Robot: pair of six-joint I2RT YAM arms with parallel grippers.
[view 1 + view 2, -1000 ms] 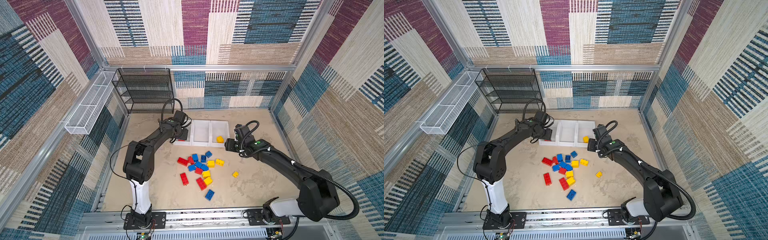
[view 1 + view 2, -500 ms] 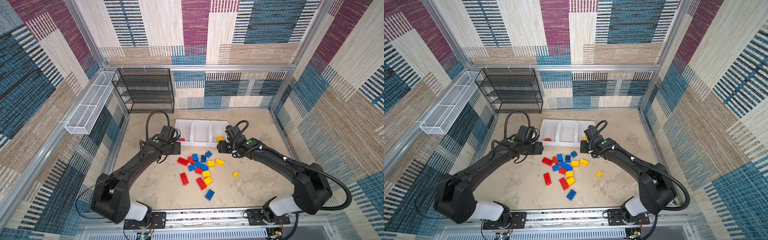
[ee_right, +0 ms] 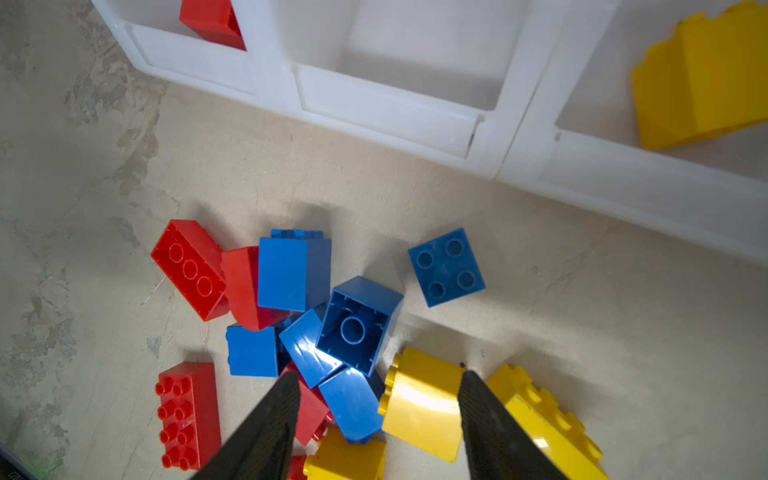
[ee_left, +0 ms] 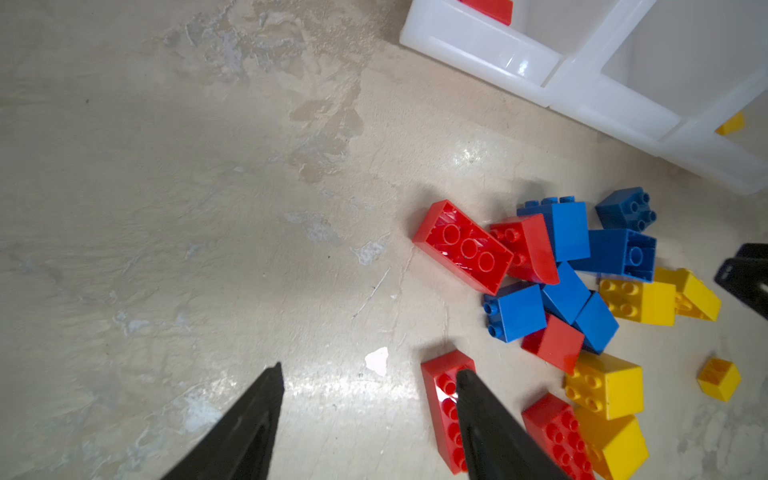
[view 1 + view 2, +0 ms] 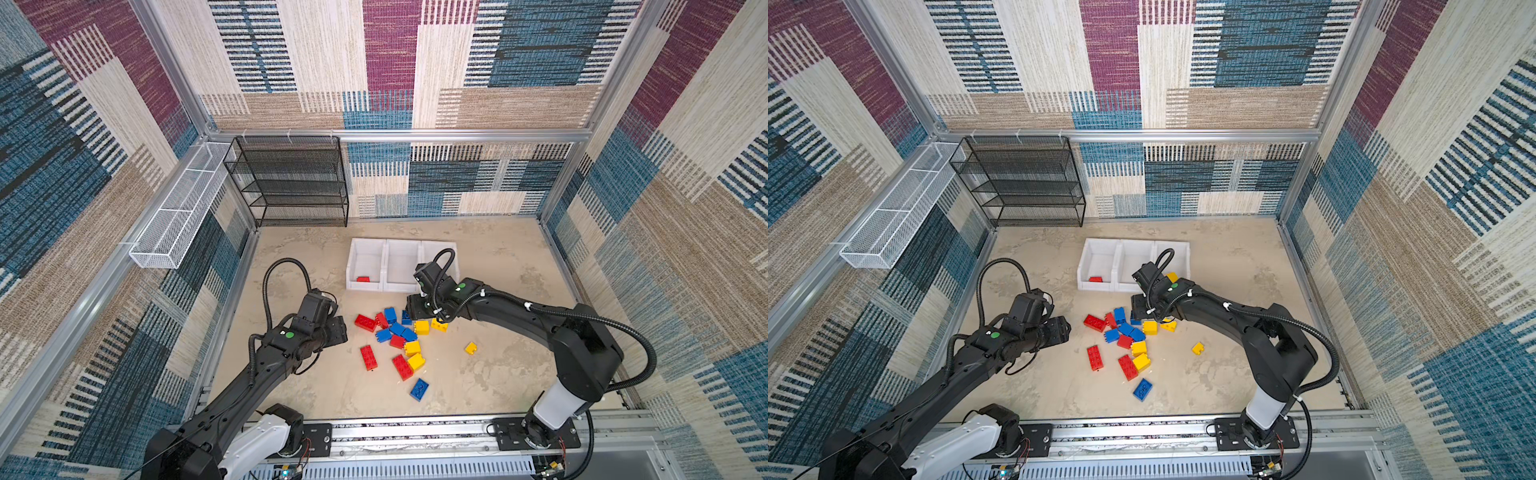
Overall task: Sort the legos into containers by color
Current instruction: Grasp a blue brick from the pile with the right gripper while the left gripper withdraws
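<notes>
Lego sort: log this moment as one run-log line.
left jaws open beside red oblong | right jaws open over yellow square | left bin: red brick | middle bin: empty | right bin: yellow brick | pile unsorted

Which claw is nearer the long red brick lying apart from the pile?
Left. The left claw hovers beside the red brick; right claw across the pile, over a yellow brick.

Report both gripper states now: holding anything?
Left gripper: open, holding nothing.
Right gripper: open over a yellow brick, nothing gripped.
</notes>
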